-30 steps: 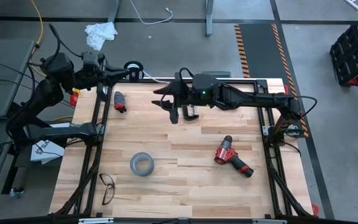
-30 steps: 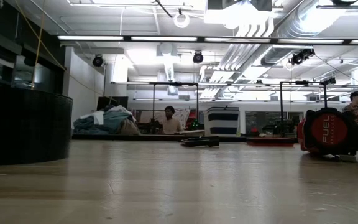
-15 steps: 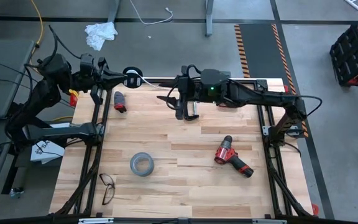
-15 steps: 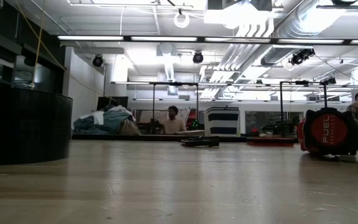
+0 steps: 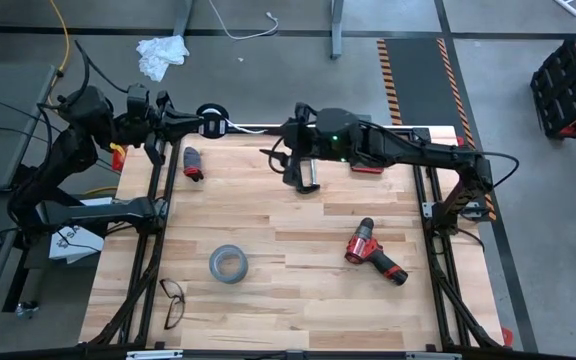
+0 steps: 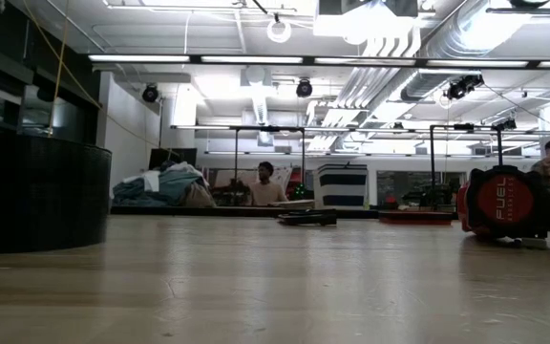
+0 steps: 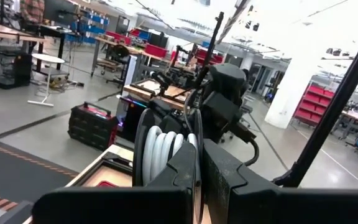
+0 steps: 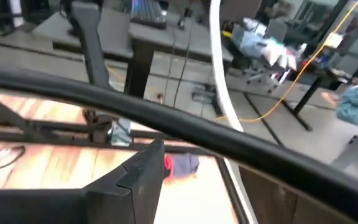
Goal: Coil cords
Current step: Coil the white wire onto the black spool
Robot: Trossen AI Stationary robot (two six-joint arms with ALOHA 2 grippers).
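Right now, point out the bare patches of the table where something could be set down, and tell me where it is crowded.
Bare wood lies between the grey tape roll and the red drill, along the near edge right of the glasses, and right of the drill. The far edge is crowded: the left tool holds the disc cable, the right tool hovers beside it.

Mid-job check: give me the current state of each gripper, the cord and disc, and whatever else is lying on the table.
left gripper: shut on the black disc, held at the table's far edge
black disc: clamped on edge, white cable wound around it
right gripper: open, empty, above the table's far middle
grey tape roll: lying flat
red drill: lying on its side
glasses: unfolded, near the front edge
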